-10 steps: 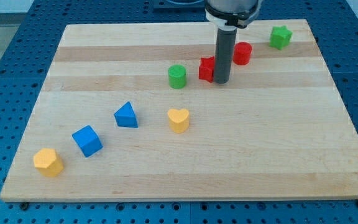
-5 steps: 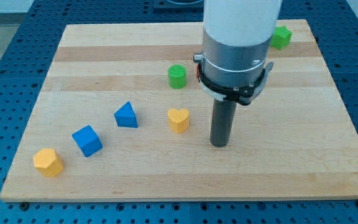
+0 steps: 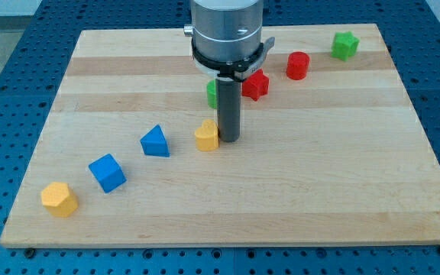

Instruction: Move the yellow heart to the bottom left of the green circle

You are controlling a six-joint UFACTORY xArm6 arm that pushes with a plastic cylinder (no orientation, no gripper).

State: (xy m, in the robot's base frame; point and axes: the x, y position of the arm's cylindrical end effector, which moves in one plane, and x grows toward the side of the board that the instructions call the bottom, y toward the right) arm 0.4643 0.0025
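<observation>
While the arm stands upright, my tip (image 3: pixel 229 139) touches the yellow heart's (image 3: pixel 206 136) right side, below the half-hidden green circle (image 3: pixel 212 93); it carries no jaws

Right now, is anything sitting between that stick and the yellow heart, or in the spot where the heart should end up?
Nothing visible does. My tip is right beside the yellow heart, on its right, and no block lies between the heart and the green circle.

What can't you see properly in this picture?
- Green circle: camera view, mostly hidden behind the rod; only its left edge shows.
- My tip: whether it touches the heart cannot be told.
- Arm: cut off by the view's top.
</observation>
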